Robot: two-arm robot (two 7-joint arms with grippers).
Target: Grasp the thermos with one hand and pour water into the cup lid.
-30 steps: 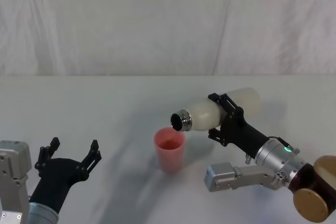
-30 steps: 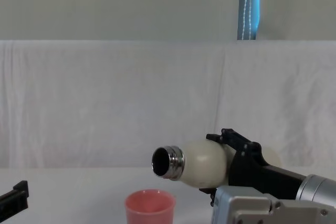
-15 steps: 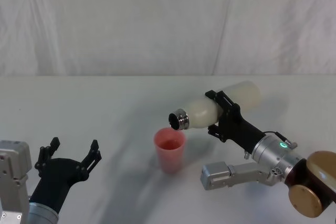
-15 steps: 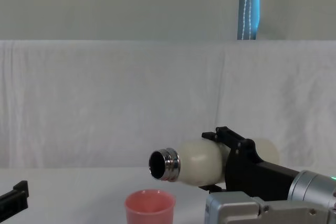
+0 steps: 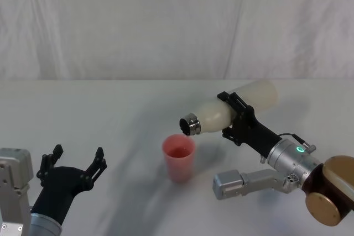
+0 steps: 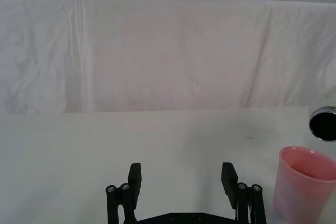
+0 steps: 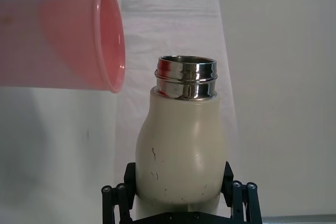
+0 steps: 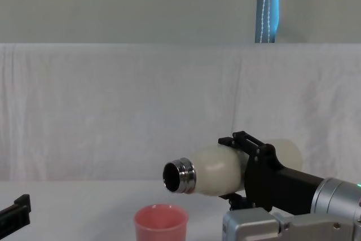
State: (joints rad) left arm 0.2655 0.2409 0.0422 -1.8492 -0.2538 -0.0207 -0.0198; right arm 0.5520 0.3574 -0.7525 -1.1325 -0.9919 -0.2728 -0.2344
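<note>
Thermos (image 5: 232, 109) mouth hangs above cup lid (image 5: 178, 157) rim

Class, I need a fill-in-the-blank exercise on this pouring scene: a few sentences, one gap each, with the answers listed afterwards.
1. The tall cream-white thermos is clamped in the robot's ____ gripper.
2. The thermos is tipped so its shiny steel neck hangs ____ the small pink cup lid.
3. The left gripper waits near the table's front edge with its fingers ____.
4. The pink cup lid stands ____ on the white table.

Missing words: right; above; open; upright
</note>
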